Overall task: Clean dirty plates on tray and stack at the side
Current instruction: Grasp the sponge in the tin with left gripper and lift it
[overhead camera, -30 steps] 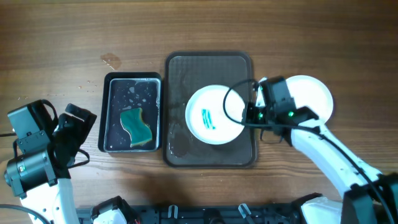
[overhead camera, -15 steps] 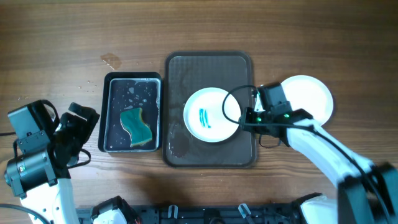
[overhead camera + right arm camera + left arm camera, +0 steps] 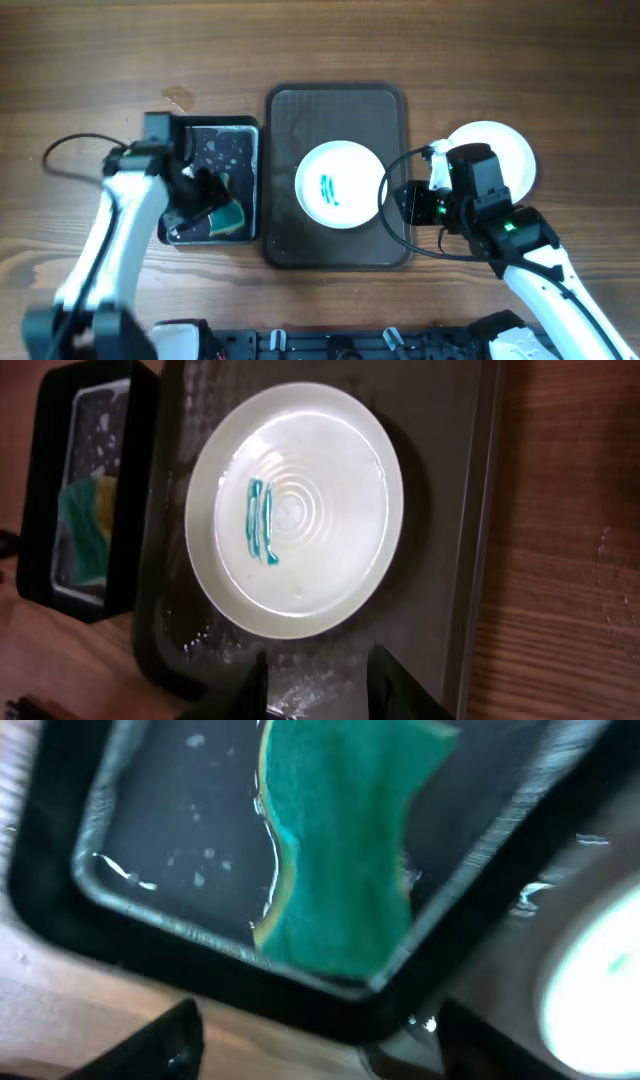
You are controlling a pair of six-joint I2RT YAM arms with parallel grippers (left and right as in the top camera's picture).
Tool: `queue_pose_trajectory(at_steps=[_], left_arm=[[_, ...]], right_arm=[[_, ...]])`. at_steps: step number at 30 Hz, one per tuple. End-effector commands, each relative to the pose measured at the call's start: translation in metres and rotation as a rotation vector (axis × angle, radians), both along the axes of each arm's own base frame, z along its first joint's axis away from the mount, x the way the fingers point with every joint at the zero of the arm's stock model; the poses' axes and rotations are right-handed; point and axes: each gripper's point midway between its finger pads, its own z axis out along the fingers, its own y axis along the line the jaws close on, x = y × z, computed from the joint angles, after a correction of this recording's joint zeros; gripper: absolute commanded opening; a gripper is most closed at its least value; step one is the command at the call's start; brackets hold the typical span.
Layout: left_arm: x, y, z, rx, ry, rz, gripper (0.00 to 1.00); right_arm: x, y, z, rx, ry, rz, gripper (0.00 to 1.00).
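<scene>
I swing the left gripper (image 3: 203,192) in from far out left of the brown tray (image 3: 335,90). It now hangs over the black tray (image 3: 215,122) just left of it, with its jaws spread above the green sponge (image 3: 340,850), and from overhead it partly hides the sponge. My right gripper (image 3: 398,202) rises beside the smeared plate (image 3: 350,165) and opens partway over the brown tray's right rim, jaws parted and empty. The plate lies free, nudged slightly toward the brown tray's left side.
</scene>
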Motion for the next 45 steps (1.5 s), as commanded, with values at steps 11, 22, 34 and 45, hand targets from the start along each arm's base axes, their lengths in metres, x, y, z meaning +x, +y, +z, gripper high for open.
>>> queue_pose_trajectory(at_steps=[11,22,34,45], left_arm=[[0.009,-0.009,-0.068,-0.034,0.193,0.028,0.04],[0.050,0.013,-0.048,0.108,0.026,-0.006,0.42],[0.063,0.006,-0.057,0.080,-0.012,-0.063,0.07],[0.037,-0.013,-0.024,-0.006,0.142,-0.062,0.42]], right_arm=[[0.001,0.003,-0.002,-0.005,0.021,0.025,0.33],[0.000,0.003,-0.003,-0.005,0.023,0.025,0.34],[-0.002,0.002,-0.004,-0.009,0.036,0.025,0.34],[-0.002,0.002,-0.004,-0.009,0.035,0.025,0.34]])
